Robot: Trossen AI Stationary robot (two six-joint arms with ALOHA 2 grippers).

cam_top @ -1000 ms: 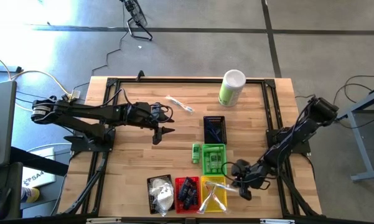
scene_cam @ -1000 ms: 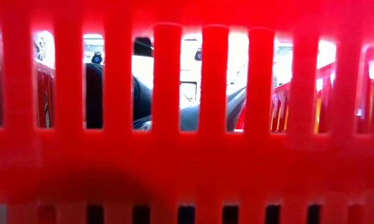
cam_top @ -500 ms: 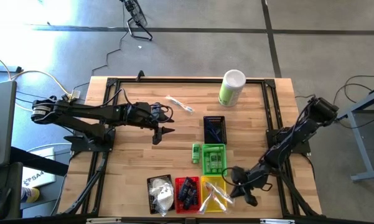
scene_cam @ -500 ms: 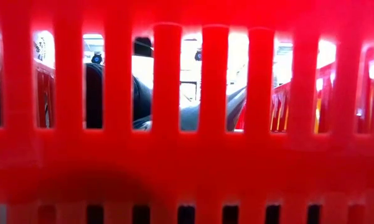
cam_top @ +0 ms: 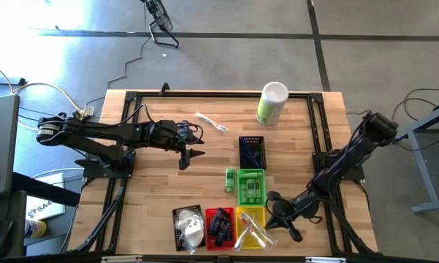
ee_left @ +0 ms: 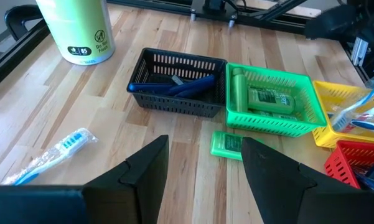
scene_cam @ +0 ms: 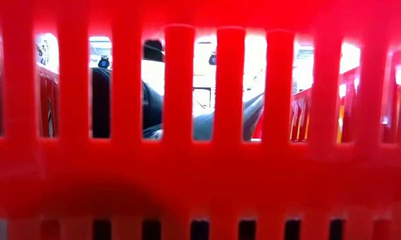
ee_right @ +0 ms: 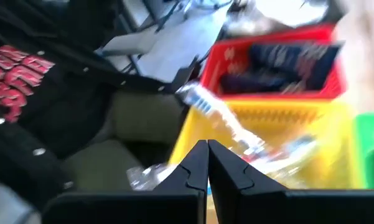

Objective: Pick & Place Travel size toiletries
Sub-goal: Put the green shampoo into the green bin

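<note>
The right gripper's (cam_top: 283, 225) fingers (ee_right: 196, 165) are pressed together with nothing between them; it sits low at the near right of the desk (cam_top: 153, 190), just beside the yellow basket (cam_top: 250, 227). That basket holds thin clear-wrapped toothbrushes (cam_top: 250, 225), some poking over its rim. Touching it on the left is the red basket (cam_top: 220, 226) with dark blue tubes (cam_top: 220, 223) inside, and left of that the black basket of white pouches (cam_top: 189, 229).

The left gripper's (cam_top: 193, 155) fingers (ee_left: 143, 171) are about half open and hold nothing. It hangs over the middle left of the desk, well apart from the baskets, pointing toward them. In the left wrist view, a small green bottle (ee_left: 226, 144) lies flat on the desk, just beside the green basket (ee_left: 271, 99), which holds more green bottles (ee_left: 271, 98). Next to the green basket stands a black slotted basket (ee_left: 178, 82) holding blue tubes (ee_left: 188, 86). One wrapped toothbrush (ee_left: 48, 155) lies alone on the wood, well apart from the baskets. The tall green-and-white canister (ee_left: 75, 28) stands upright at the far side of the desk.

The low view is filled by the red basket's slotted wall (scene_cam: 200, 167).

In the right wrist view, a person's dark printed garment (ee_right: 31, 81) shows beyond the desk edge.
</note>
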